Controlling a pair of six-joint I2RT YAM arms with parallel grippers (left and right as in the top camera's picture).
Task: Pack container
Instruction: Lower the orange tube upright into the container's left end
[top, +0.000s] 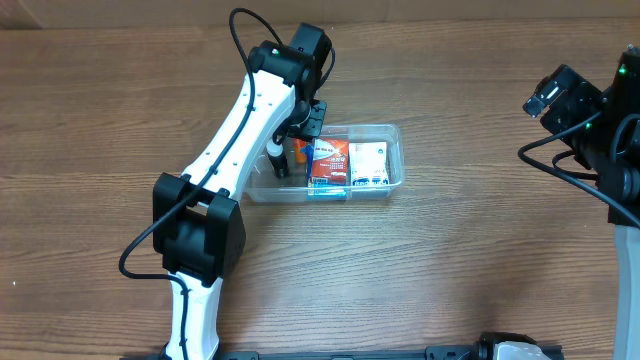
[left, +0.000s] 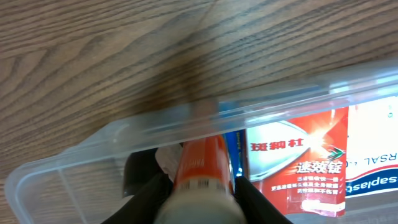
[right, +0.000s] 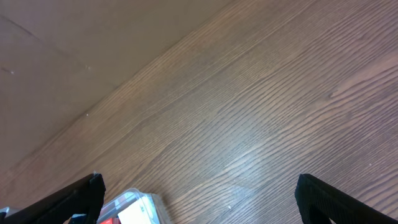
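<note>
Left of centre in the overhead view, the left pincer (left: 202, 210) is opening around an orange bottle (left: 200, 163), which sits low at the container's left end, just beside a red box (top: 328, 165). The container (top: 392, 140) sits mid-frame on the counter (top: 450, 270). The red box and a white box (top: 368, 165) lie side by side in its right half. Wood shows on every side of the rim. At the far right, the right pincer (right: 199, 186) gapes wide with nothing in it, well apart.

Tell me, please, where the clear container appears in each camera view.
Overhead: the container sits near the picture's centre.
Left wrist: its rim crosses the lower half.
Right wrist: one corner at the bottom edge, left.
Shared landmark: the red box inside it.
</note>
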